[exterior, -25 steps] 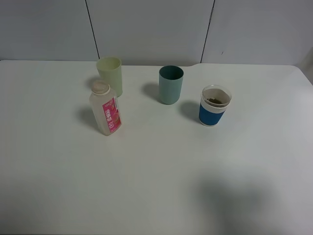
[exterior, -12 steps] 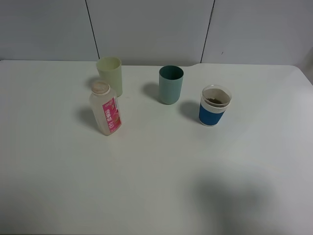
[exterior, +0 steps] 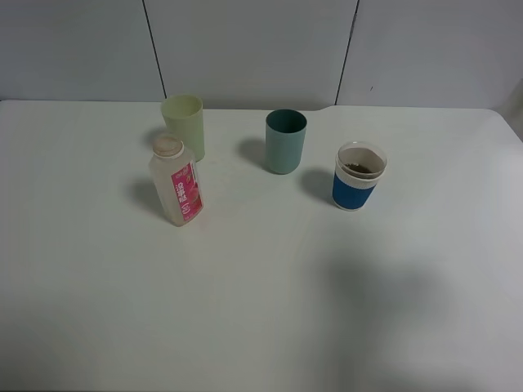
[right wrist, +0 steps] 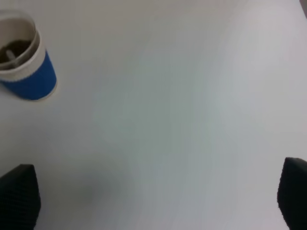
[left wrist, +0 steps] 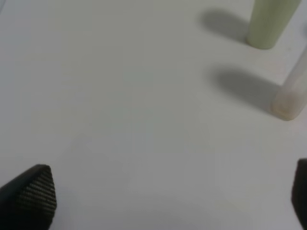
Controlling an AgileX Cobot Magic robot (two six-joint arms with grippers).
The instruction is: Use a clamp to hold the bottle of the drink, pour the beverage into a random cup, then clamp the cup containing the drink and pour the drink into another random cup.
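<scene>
bench note, standing by the table (exterior: 261,294).

- bottle of the drink (exterior: 176,191): upright on the left side, just in front of the pale yellow-green cup (exterior: 184,125). body looks clear and drained, though i can't be sure of that.
- blue-banded cup (exterior: 358,176): upright on the right side, brown beverage (exterior: 359,169) low inside it. the teal cup (exterior: 285,141) stands near it, to its left and a little further back. the two are apart.
- left gripper (left wrist: 165,201): jaws spread wide, nothing between them, above bare table with the bottle's base off to one side.
- right gripper (right wrist: 156,196): also released and empty. the blue-banded cup is ahead of it and off-centre, outside the jaws.

reading: first pour looks done. step in hand is most likely the right arm going for the blue-banded cup.

how to do it well, as i judge it:
- centre the jaws on the cup before descending, since it now sits off to one side in the wrist view.
- grip on the blue band, mid-height, with the pads level. gripping the rim could squash it.
- lift straight up and carry the cup over the teal cup's mouth.
- tilt slowly. there is little liquid, so it will run late and then all at once.
</scene>
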